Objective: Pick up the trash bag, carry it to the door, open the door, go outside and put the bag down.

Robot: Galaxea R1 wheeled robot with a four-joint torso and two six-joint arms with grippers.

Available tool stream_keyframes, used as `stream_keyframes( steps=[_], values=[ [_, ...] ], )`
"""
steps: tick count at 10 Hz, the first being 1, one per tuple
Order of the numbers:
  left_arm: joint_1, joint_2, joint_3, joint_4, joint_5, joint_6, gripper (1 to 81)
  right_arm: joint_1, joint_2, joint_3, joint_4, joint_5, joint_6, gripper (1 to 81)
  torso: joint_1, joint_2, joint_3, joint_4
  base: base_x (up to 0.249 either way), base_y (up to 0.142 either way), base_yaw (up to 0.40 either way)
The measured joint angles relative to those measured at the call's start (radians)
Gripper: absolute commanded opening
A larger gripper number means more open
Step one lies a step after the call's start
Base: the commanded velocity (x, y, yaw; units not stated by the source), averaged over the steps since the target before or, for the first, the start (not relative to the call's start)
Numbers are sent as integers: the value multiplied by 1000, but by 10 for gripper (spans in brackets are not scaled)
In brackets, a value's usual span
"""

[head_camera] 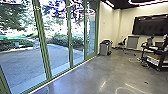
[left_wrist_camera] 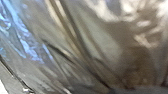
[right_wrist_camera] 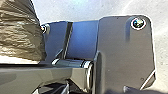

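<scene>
Trash bag (left_wrist_camera: 100, 42) v. near L pincer, actual contact w/ it unclear.

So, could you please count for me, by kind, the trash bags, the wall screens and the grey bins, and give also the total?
Trash bag: 1 (taking both wrist views as showing the same one)
Wall screen: 1
Grey bin: 1
Total: 3

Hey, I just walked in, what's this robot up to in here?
The robot has a trash bag close in front of its wrist cameras; exactly how it's held, I can't tell. It's indoors on a grey floor, with green-framed glass panels to its left and paving beyond them, so the bag isn't outside yet.
</scene>
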State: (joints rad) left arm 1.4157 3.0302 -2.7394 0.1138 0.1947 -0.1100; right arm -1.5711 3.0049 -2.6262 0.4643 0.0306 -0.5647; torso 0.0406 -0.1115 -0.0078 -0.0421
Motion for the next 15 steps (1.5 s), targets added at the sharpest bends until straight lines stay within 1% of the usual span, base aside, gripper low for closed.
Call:
stream_keyframes(
  steps=[5, 15],
  values=[
    [0, 0, 0, 0, 0, 0, 10, 0, 0, -1, 0, 0, 0, 811, 0, 0, 0, 0, 108, 0, 0],
    [2, -2, -2, 2, -1, 0, 10, -2, 3, -3, 0, 0, 0, 811, 0, 0, 0, 0, 109, -71, 0]
  ],
)
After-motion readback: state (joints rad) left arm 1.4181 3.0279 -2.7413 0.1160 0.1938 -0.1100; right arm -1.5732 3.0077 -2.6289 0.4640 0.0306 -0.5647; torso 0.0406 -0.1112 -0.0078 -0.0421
